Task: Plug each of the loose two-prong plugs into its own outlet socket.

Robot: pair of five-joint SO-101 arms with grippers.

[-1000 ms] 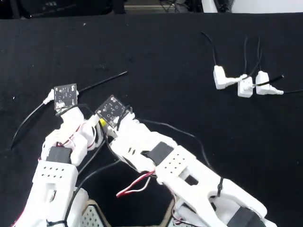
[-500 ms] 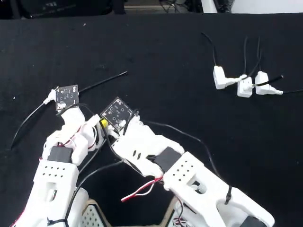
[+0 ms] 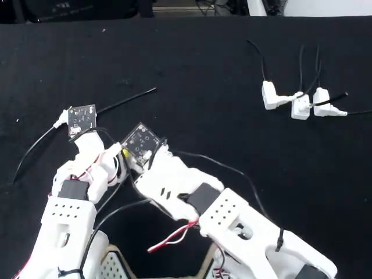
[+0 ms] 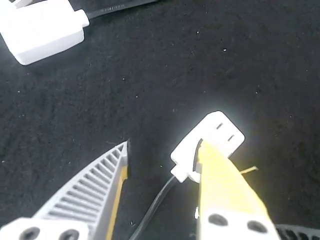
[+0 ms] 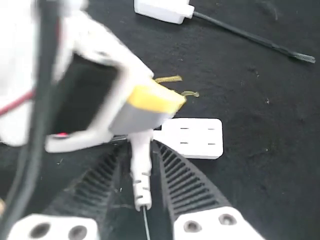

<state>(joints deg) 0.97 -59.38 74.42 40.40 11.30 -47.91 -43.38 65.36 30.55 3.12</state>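
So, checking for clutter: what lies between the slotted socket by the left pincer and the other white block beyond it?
Only bare black cloth, in the left wrist view, separates the slotted socket from the other white block.

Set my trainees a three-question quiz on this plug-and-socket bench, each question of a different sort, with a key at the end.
1. True or false: the left gripper stands open.
2. How many white cabled pieces lie grouped on the table, away from both arms? A) two B) three C) five
3. Fill in: between the fingers of the right gripper sits a narrow white ____ with a thin cable.
Key: 1 true; 2 B; 3 plug.
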